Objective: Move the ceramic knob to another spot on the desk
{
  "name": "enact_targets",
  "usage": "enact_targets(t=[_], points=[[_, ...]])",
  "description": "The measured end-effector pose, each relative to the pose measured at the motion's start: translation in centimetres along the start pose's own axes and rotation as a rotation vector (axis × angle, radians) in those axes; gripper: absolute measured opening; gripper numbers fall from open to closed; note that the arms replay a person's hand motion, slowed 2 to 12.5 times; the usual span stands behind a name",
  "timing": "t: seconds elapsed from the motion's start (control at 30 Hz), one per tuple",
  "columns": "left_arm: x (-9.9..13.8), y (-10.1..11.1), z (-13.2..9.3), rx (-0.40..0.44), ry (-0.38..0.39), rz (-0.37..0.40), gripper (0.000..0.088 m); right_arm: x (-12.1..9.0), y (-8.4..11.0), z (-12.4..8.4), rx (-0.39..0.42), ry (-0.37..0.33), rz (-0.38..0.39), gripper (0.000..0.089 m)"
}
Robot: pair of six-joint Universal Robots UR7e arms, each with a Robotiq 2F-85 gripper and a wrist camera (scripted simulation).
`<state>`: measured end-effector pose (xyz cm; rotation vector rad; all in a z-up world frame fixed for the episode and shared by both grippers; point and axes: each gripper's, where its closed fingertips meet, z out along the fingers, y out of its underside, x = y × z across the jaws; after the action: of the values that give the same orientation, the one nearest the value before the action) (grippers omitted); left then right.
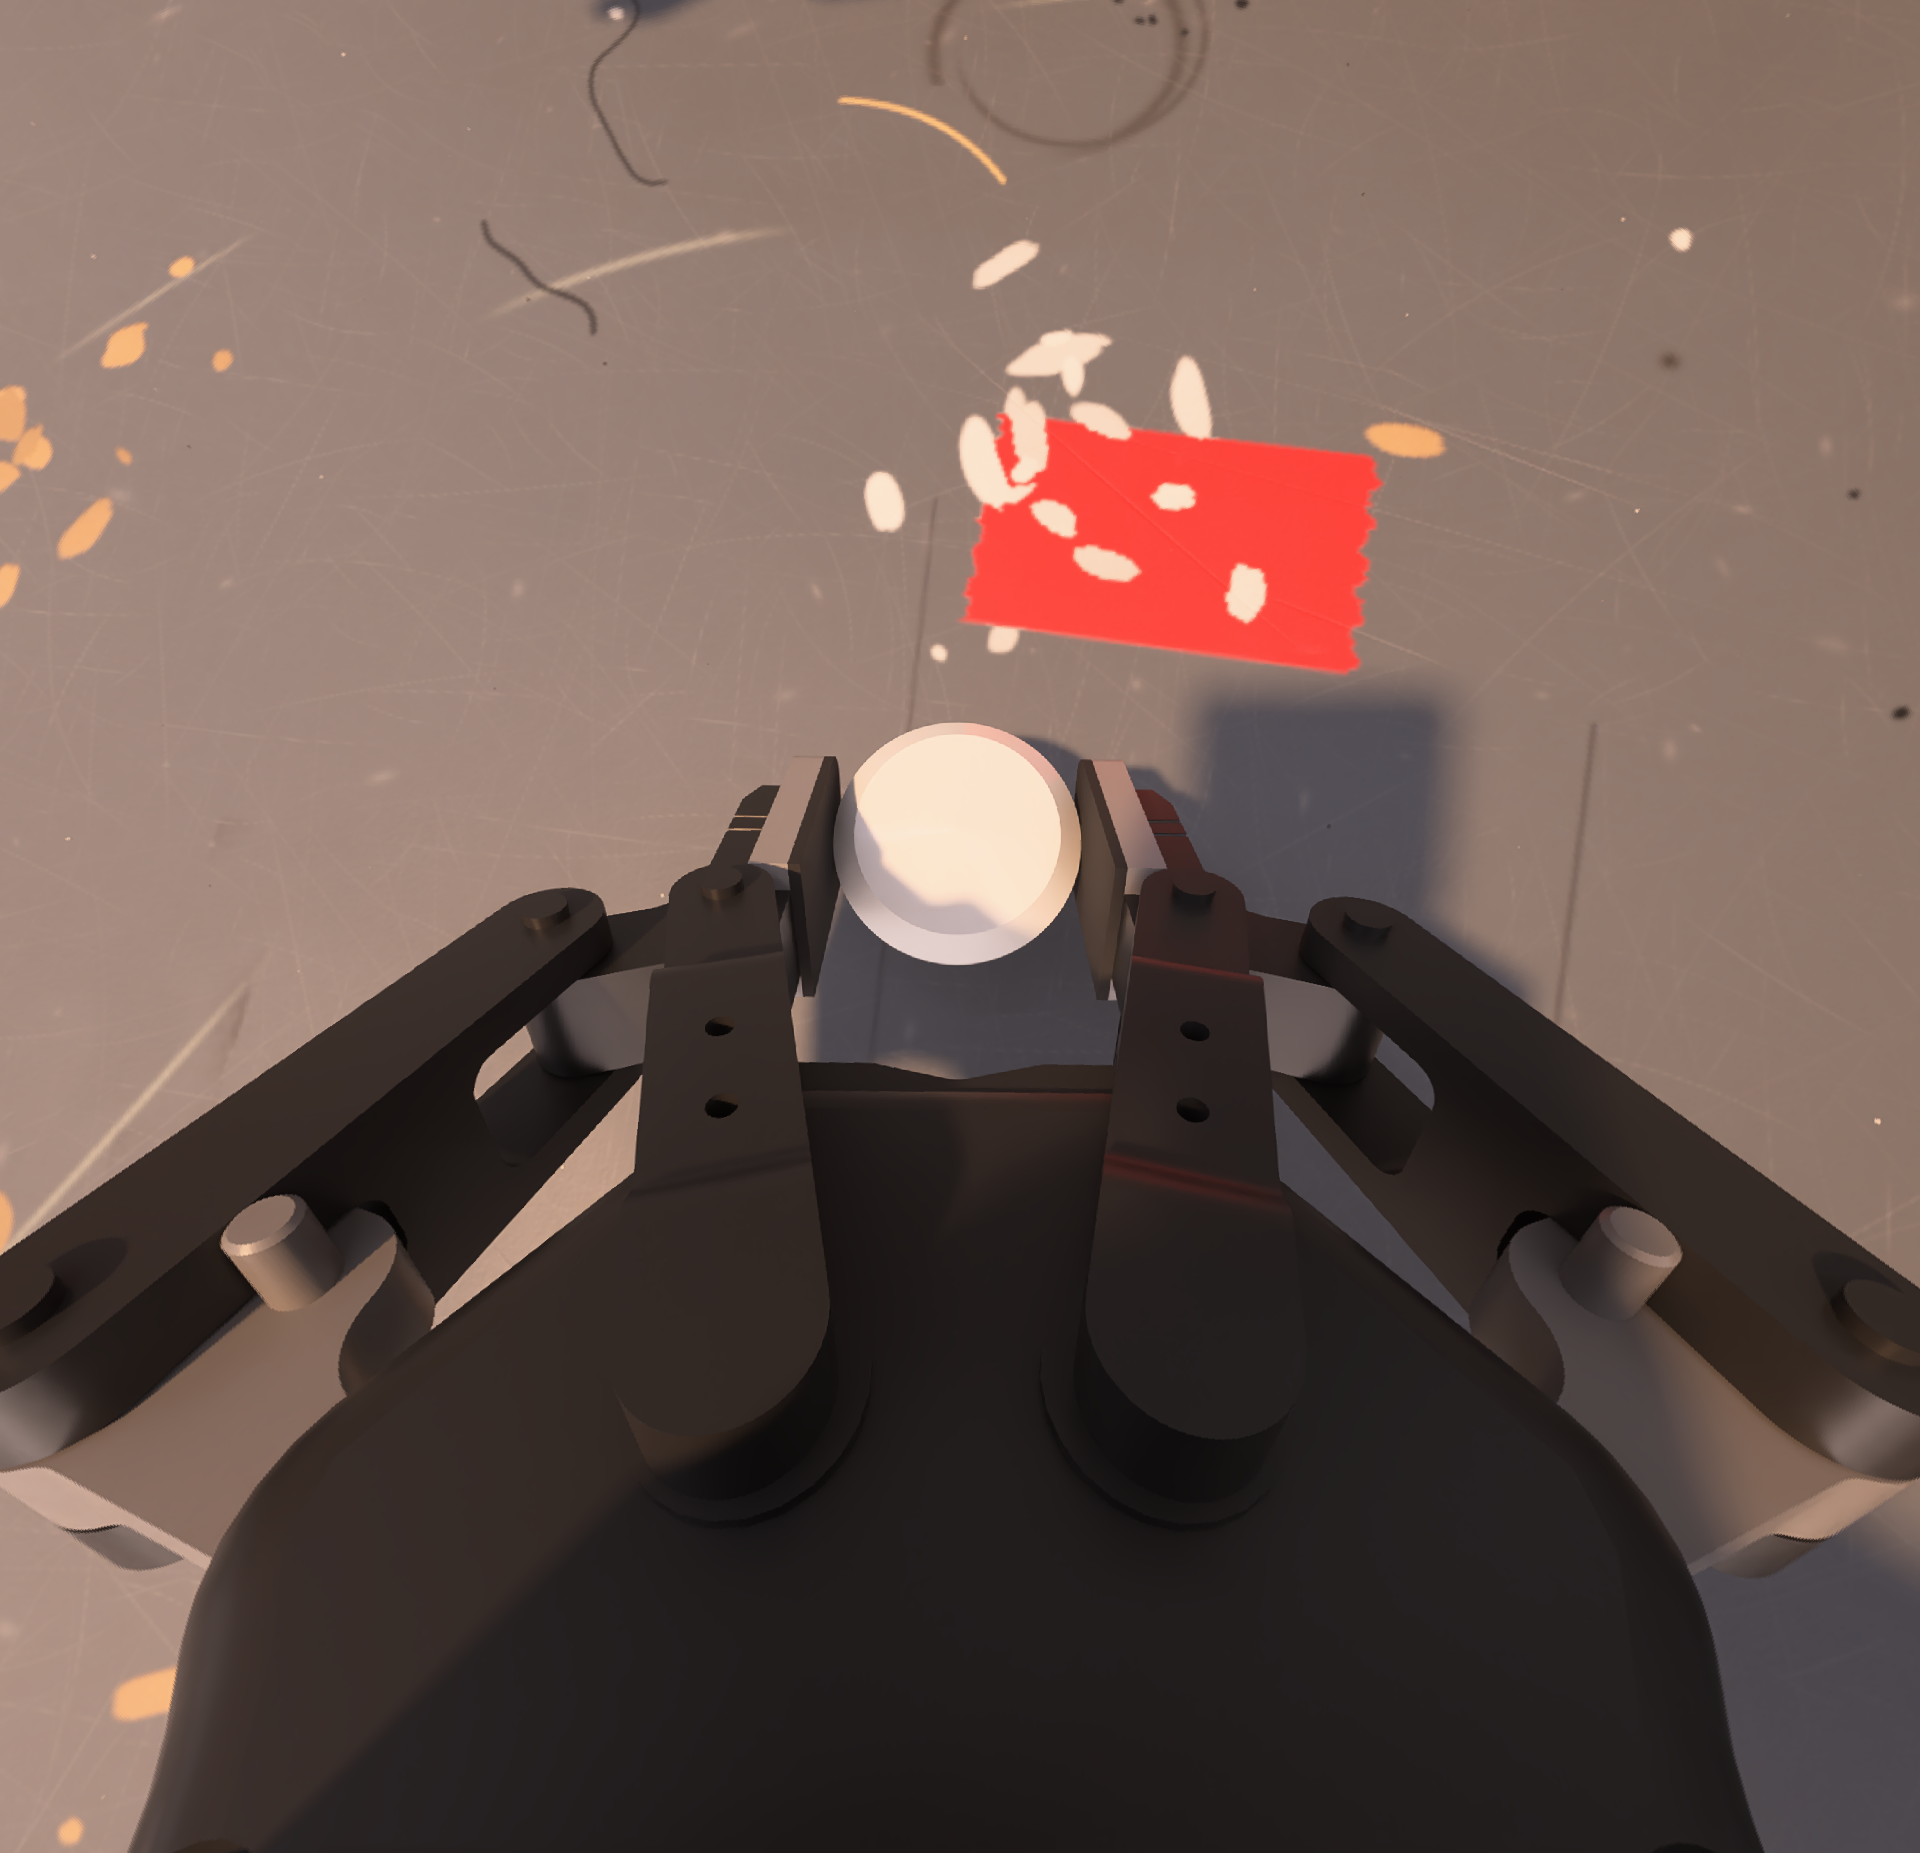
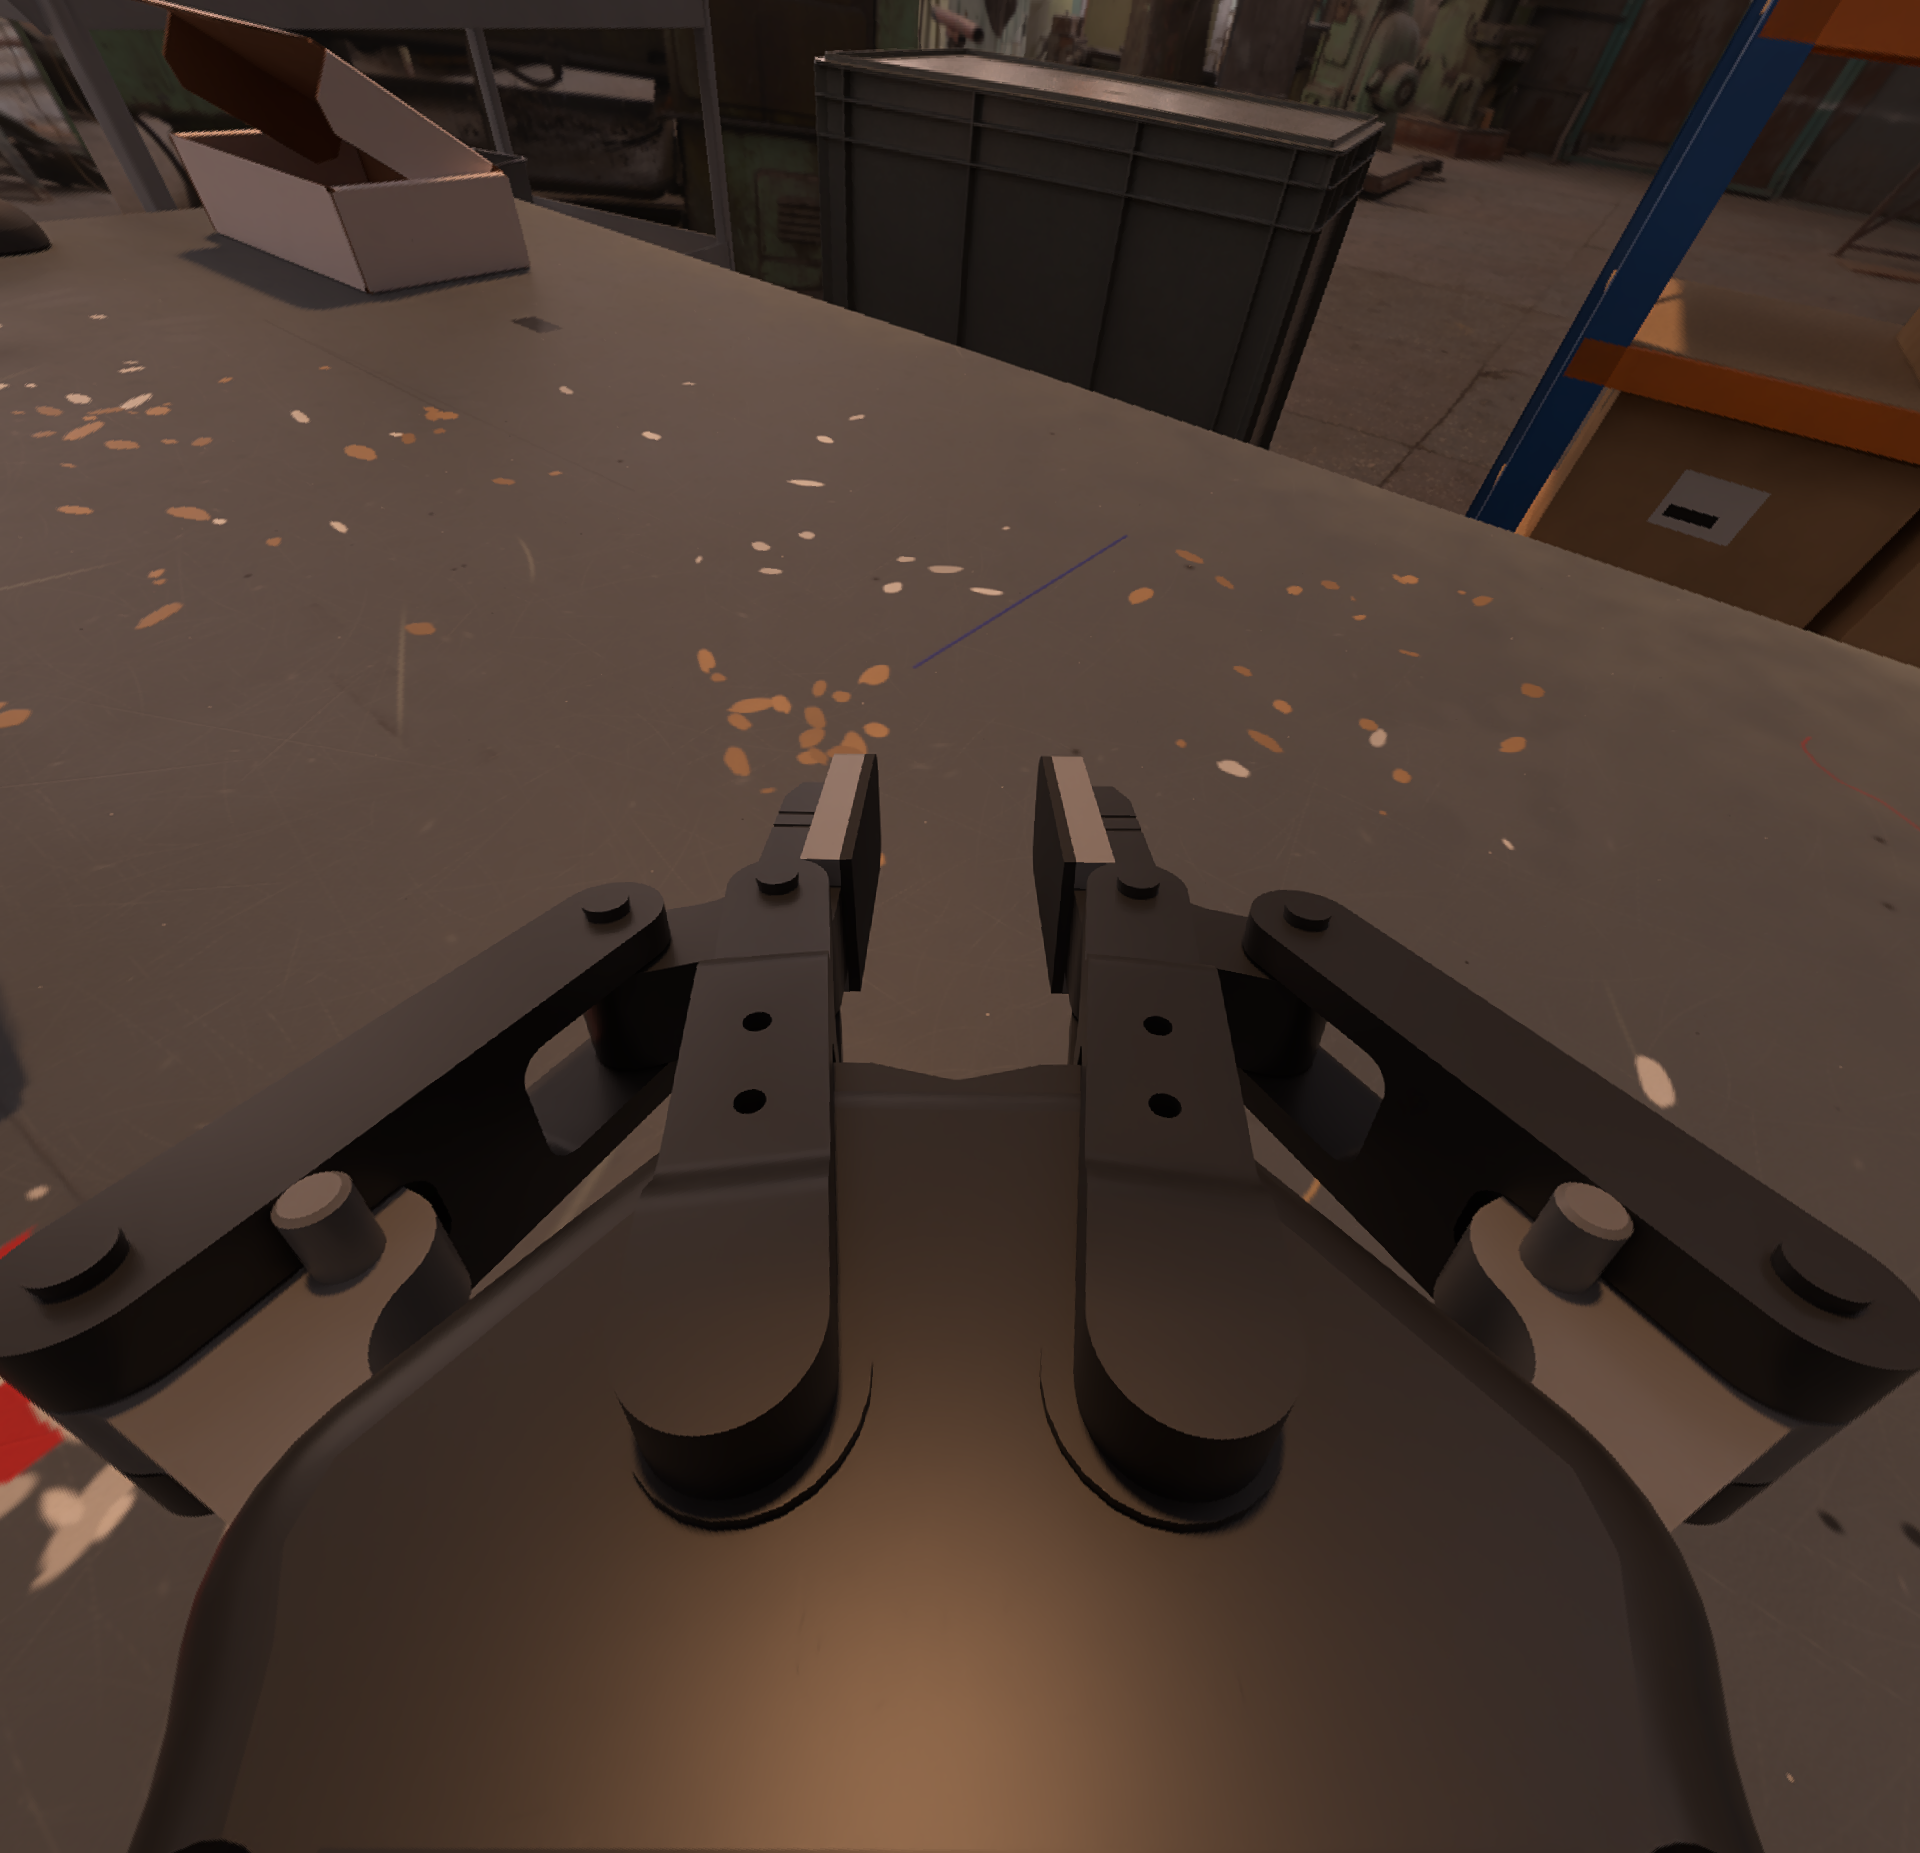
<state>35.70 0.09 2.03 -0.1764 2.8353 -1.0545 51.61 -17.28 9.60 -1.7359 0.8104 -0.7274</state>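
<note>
In the left wrist view a round white ceramic knob (image 1: 956,842) sits between the two pads of my left gripper (image 1: 956,816). Both pads touch its sides, so the gripper is shut on it. The knob is seen from above over the grey desk (image 1: 416,660); whether it rests on the desk or hangs above it I cannot tell. In the right wrist view my right gripper (image 2: 956,795) is open and empty, held above the desk (image 2: 416,764). The knob does not show in that view.
A red patch of tape (image 1: 1169,546) with white paint flecks lies just beyond the knob to the right. An open white cardboard box (image 2: 343,172) stands at the desk's far left. A dark plastic crate (image 2: 1091,214) and blue-orange shelving (image 2: 1714,369) stand past the desk's edge.
</note>
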Motion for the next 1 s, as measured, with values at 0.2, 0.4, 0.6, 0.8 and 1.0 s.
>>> enact_targets(t=[0.2,0.4,0.6,0.8,1.0], points=[[0.18,0.04,0.08,-0.001,0.012,-0.001,0.04,-0.04,0.05,0.05,-0.003,-0.002,-0.001,0.0273],[0.26,0.13,0.19,-0.006,0.013,0.003,0.04,-0.08,0.1,0.09,-0.005,-0.003,-0.001,0.0275],[0.2,0.28,0.31,-0.017,0.002,0.013,0.04,-0.11,0.15,0.13,-0.007,-0.004,-0.001,0.0276],[0.12,0.4,0.4,-0.026,-0.01,0.023,0.04,-0.13,0.18,0.15,-0.009,-0.005,-0.001,0.0276],[0.18,0.43,0.47,-0.029,-0.011,0.028,0.04,-0.13,0.19,0.16,-0.009,-0.005,-0.002,0.0276]])
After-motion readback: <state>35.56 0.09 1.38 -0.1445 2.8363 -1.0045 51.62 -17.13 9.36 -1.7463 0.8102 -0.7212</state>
